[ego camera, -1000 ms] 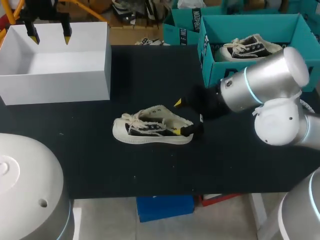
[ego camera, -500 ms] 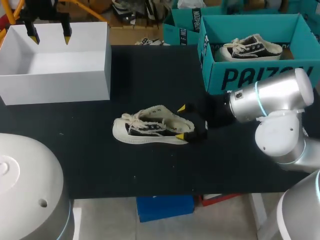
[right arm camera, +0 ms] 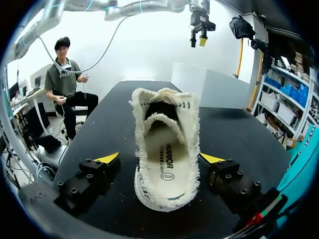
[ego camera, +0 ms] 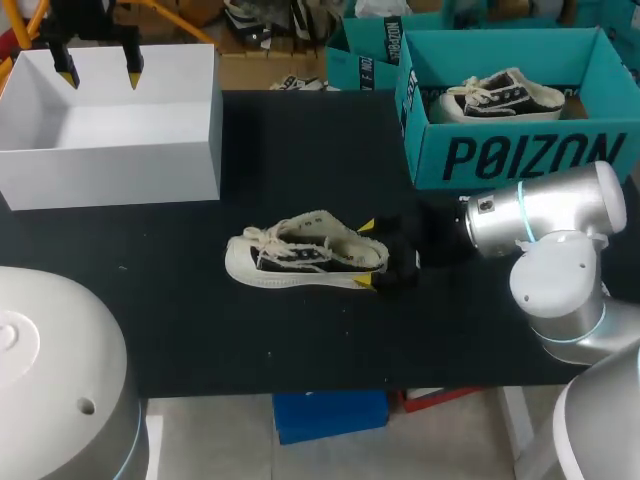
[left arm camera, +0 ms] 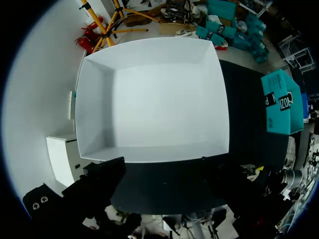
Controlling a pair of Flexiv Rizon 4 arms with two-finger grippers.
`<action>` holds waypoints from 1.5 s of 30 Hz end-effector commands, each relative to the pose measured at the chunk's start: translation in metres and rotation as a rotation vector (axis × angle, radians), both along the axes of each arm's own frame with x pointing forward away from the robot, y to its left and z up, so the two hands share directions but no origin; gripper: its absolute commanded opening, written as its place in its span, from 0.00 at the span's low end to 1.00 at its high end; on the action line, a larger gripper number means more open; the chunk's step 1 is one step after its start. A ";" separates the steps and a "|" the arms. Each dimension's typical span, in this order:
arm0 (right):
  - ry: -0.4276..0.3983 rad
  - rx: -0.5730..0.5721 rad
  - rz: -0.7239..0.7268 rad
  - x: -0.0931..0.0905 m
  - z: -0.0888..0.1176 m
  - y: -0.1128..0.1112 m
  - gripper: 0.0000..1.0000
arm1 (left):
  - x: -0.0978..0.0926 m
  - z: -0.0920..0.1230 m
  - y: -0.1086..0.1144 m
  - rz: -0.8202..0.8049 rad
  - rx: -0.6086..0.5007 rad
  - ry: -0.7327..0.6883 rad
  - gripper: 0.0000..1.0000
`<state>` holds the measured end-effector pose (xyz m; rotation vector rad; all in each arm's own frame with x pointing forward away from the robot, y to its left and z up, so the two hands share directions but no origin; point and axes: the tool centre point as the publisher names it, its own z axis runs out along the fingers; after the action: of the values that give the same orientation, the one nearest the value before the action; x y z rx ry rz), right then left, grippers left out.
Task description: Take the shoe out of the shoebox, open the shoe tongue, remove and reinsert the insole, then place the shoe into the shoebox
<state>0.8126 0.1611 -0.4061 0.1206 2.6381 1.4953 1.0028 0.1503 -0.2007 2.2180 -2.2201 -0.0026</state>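
1. Shoes: 2. One white shoe (ego camera: 305, 252) on the black table (ego camera: 300, 340), and a second shoe (ego camera: 500, 95) inside the teal shoebox (ego camera: 520, 155).
2. Boxes on the table: 2. The teal shoebox and 1 white box (ego camera: 110, 150).
3. Grippers: 2, the left gripper (ego camera: 99, 74) and the right gripper (ego camera: 365, 253).
4. Yellow tips (right arm camera: 107, 158): 2 per gripper, 4 total.
5. Insoles visible: 1. The insole (right arm camera: 167, 167) is in the white shoe; the second shoe's inside can't be made out.
6. Tables: 1.
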 end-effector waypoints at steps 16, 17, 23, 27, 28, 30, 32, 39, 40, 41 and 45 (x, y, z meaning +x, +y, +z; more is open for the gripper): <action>0.005 0.031 -0.010 0.009 -0.022 0.005 1.00 | -0.001 0.001 0.000 0.001 0.001 0.000 1.00; 0.007 0.032 -0.011 0.009 -0.024 0.005 1.00 | -0.001 0.001 0.000 0.001 0.001 0.000 1.00; 0.018 0.038 -0.021 0.008 -0.030 0.005 1.00 | -0.001 0.001 0.000 0.001 0.001 0.000 1.00; 0.036 0.039 -0.003 0.008 -0.032 0.005 1.00 | -0.001 0.001 0.000 0.001 0.001 0.000 1.00; 0.042 0.014 0.003 0.007 -0.033 0.007 1.00 | -0.001 0.001 0.000 0.001 0.001 0.000 1.00; 0.040 0.028 -0.004 0.007 -0.034 0.008 0.00 | -0.001 0.001 0.000 0.001 0.001 0.000 1.00; 0.040 0.028 -0.004 0.007 -0.034 0.008 0.00 | -0.001 0.001 0.000 0.001 0.001 0.000 1.00; 0.040 0.028 -0.004 0.007 -0.034 0.008 0.00 | -0.001 0.001 0.000 0.001 0.001 0.000 1.00; 0.040 0.028 -0.004 0.007 -0.034 0.008 0.00 | -0.001 0.001 0.000 0.001 0.001 0.000 1.00; 0.040 0.028 -0.004 0.007 -0.034 0.008 0.00 | -0.004 0.001 -0.003 0.000 0.005 0.014 1.00; 0.040 0.028 -0.004 0.007 -0.034 0.008 0.00 | -0.014 0.007 -0.020 0.017 0.032 0.027 1.00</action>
<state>0.8201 0.1662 -0.4378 0.1567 2.6457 1.5476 0.9943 0.1428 -0.1994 2.2226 -2.1880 -0.0336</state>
